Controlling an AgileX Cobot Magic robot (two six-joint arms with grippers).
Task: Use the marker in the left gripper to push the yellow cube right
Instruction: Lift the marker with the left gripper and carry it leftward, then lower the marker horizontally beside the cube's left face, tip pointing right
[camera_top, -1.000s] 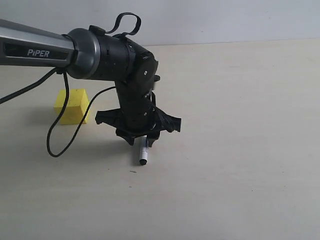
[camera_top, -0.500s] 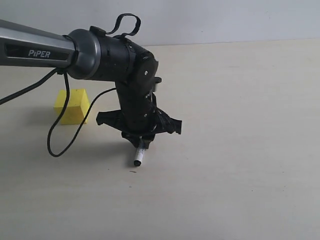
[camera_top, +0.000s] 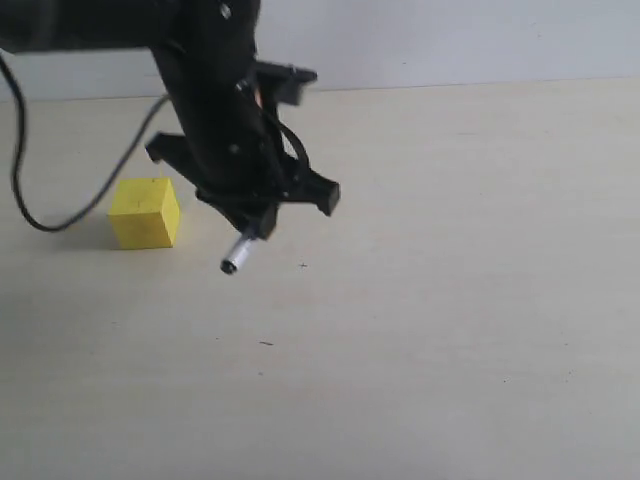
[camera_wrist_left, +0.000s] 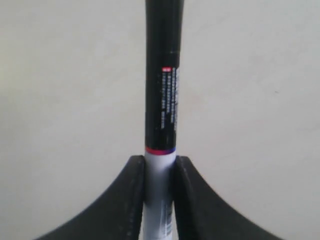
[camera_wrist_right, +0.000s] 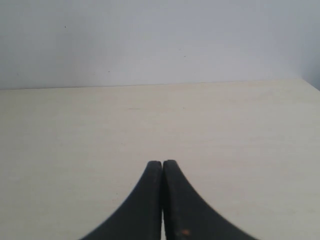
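Observation:
The yellow cube (camera_top: 145, 212) rests on the pale table at the left of the exterior view. My left gripper (camera_top: 258, 222) hangs just right of it, shut on the marker (camera_top: 238, 254), whose free end points down and to the left, off the table, a short gap from the cube. In the left wrist view the two black fingers (camera_wrist_left: 131, 200) clamp the marker (camera_wrist_left: 162, 100) on its white barrel, and the long black cap runs away from them. The cube does not show in that view. My right gripper (camera_wrist_right: 162, 164) is shut with nothing in it.
The beige table (camera_top: 460, 300) stretches to the right of the arm, with a pale wall (camera_top: 450, 40) behind it. A black cable (camera_top: 60, 215) loops down at the far left, above and beside the cube.
The left arm has lifted and swung left and back. The marker's end has come up off the table and moved toward the cube. The cube has not moved.

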